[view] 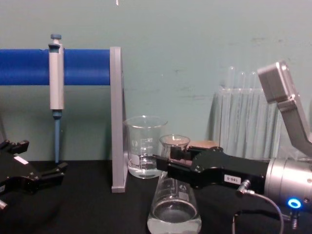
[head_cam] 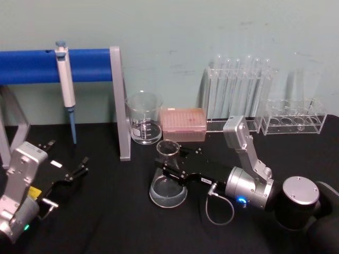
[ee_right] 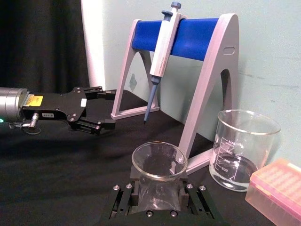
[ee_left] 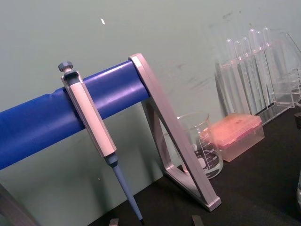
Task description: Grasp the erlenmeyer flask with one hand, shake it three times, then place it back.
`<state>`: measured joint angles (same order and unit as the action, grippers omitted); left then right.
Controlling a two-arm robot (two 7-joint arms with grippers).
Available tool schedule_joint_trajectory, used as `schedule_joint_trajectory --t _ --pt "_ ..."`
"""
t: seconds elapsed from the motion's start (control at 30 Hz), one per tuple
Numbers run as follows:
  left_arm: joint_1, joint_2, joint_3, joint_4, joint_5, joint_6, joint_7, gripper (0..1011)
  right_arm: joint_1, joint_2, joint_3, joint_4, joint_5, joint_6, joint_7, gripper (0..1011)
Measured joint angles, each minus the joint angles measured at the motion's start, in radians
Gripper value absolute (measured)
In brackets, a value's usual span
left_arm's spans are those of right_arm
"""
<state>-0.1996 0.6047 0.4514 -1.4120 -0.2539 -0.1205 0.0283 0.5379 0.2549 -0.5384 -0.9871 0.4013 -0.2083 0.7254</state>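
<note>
Now the right gripper [head_cam: 172, 172] has its fingers clamped on the erlenmeyer flask [head_cam: 168, 182] neck: slick, fragile glass, sloshing liquid. Left gripper [head_cam: 79, 170], well left of the flask, gapes open.

The glass beaker [ee_right: 243, 149], standing just in front of the grey foot of the pipette stand [ee_right: 214, 89], carries white graduation marks with the numbers 300 and 200 readable in the right wrist view; the figures above them are too faint to make out. The left hand [ee_right: 96, 109] has a yellow sticker and a small white label on its black body, and the right hand [view: 163, 163] has a small white label on its side in the chest view; the print on that last one looks like 180-5.
</note>
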Motion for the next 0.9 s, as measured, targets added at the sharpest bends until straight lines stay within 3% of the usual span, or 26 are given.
schedule_joint_trajectory --t 0.9 --pt "0.0 0.0 0.0 0.0 0.0 0.0 0.0 1001 0.009 -0.01 -0.001 0.025 0.01 0.015 0.005 458"
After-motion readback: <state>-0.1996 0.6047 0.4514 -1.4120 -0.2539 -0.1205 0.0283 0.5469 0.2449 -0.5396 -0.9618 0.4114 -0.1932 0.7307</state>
